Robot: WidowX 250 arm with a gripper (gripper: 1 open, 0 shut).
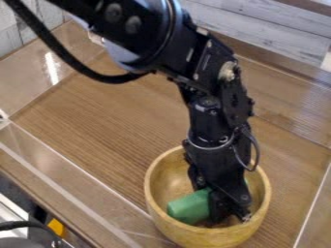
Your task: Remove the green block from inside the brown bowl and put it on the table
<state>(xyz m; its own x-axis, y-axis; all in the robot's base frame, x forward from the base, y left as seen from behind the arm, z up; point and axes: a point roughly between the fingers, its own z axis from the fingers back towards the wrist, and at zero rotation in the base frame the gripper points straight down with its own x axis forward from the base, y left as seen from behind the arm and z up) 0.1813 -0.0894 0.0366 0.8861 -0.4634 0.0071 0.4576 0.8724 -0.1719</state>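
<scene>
The brown bowl [157, 180] sits on the table [104, 116] near the front right. Inside it lies the green block [189, 205], tilted, with its left end sticking out from under the black arm. My gripper [218, 201] points straight down into the bowl, and its fingers are closed on the block's right end. The fingertips are visible inside the bowl. I cannot tell whether the block still touches the bowl's floor.
A clear plastic wall [58, 160] runs along the table's left and front edge. A white planked wall [278, 29] stands behind. Black cables [19, 231] lie at the bottom left corner, outside the wall.
</scene>
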